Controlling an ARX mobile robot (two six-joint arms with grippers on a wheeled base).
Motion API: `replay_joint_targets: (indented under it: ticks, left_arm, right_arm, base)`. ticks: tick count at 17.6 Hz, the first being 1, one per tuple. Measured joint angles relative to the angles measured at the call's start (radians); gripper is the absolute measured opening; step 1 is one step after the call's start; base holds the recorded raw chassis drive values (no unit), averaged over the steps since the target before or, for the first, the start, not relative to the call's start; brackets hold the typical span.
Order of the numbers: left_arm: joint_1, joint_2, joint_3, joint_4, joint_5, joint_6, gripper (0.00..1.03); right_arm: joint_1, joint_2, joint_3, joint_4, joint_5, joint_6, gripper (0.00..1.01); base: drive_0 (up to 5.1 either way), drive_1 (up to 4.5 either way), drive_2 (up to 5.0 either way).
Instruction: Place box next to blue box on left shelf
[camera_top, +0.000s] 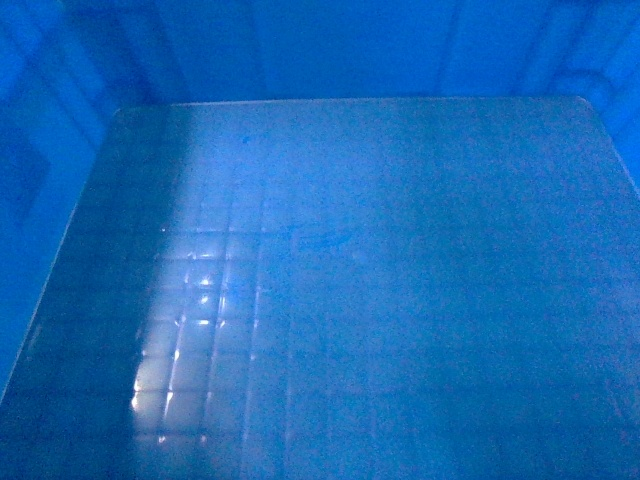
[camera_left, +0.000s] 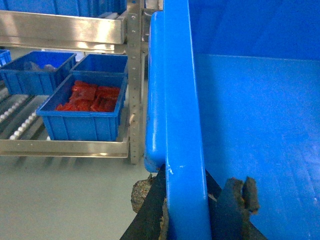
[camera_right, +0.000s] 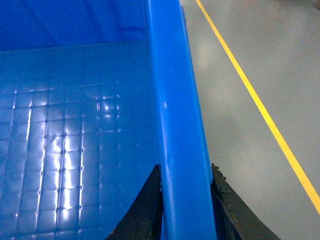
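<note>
The box, a large bright-blue crate, fills the head view with its grid-embossed floor (camera_top: 330, 300). My left gripper (camera_left: 186, 192) is shut on the box's left rim (camera_left: 180, 100), one finger outside the wall and one inside. On the opposite rim (camera_right: 175, 100) my right gripper (camera_right: 185, 182) is shut in the same way. The box hangs above the floor. To its left, in the left wrist view, stands a metal shelf (camera_left: 65, 148) holding a blue box (camera_left: 82, 127) with red packets in it. Both grippers are hidden in the head view.
Two more blue bins (camera_left: 35, 75) (camera_left: 100, 64) sit further back on the shelf's roller level, to the left of an upright post (camera_left: 133, 75). An upper shelf rail (camera_left: 60, 27) carries more blue bins. A yellow line (camera_right: 260, 107) crosses the grey floor to the right.
</note>
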Motion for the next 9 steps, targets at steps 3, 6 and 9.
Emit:
replay_joint_targets:
  ticks: [3,6,9]
  left_arm:
    - [0.0,0.0,0.0,-0.001,0.0,0.0,0.09]
    - [0.0,-0.001,0.0,0.0,0.0,0.0,0.09]
    - [0.0,-0.001,0.0,0.002,-0.001,0.0,0.09]
  right_arm:
    - [0.0,0.0,0.0,0.001,0.001,0.0,0.18]
    - [0.0,0.0,0.0,0.002,0.0,0.0,0.18]
    - [0.0,0.0,0.0,0.003,0.0,0.0,0.18]
  base:
    - [-4.9,2.44,2.4]
    - [-4.9,3.1,1.7]
    - [-4.9,3.38,1.2]
